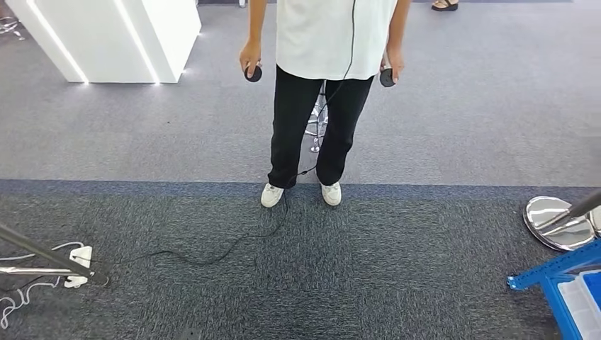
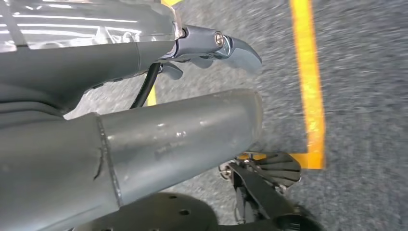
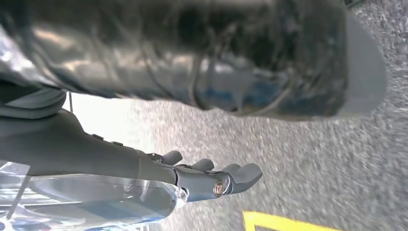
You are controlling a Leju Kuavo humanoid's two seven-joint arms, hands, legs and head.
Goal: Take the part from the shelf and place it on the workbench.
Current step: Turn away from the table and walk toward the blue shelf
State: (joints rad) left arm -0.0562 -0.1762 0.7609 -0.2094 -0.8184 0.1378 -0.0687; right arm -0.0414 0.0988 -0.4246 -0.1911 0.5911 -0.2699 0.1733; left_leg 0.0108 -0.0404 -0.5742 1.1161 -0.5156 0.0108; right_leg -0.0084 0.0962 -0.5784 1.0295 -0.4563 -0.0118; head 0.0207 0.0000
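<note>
The blue shelf frame (image 1: 556,273) juts in at the lower right of the head view, with a pale bin (image 1: 585,304) inside it; I cannot make out a part in it. My left hand (image 2: 120,62) hangs over grey carpet, its dark fingers (image 2: 231,45) stretched out and apart from the thick thumb (image 2: 183,139), nothing in it. My right hand (image 3: 120,159) hangs the same way, fingers (image 3: 231,175) extended, thumb (image 3: 240,62) apart, holding nothing.
A person in a white shirt and black trousers (image 1: 322,85) stands facing me, a round black controller in each hand. A black cable (image 1: 212,258) trails over the carpet. A white counter (image 1: 120,35) stands far left; a chrome stand base (image 1: 556,219) lies right. Yellow floor tape (image 2: 308,82).
</note>
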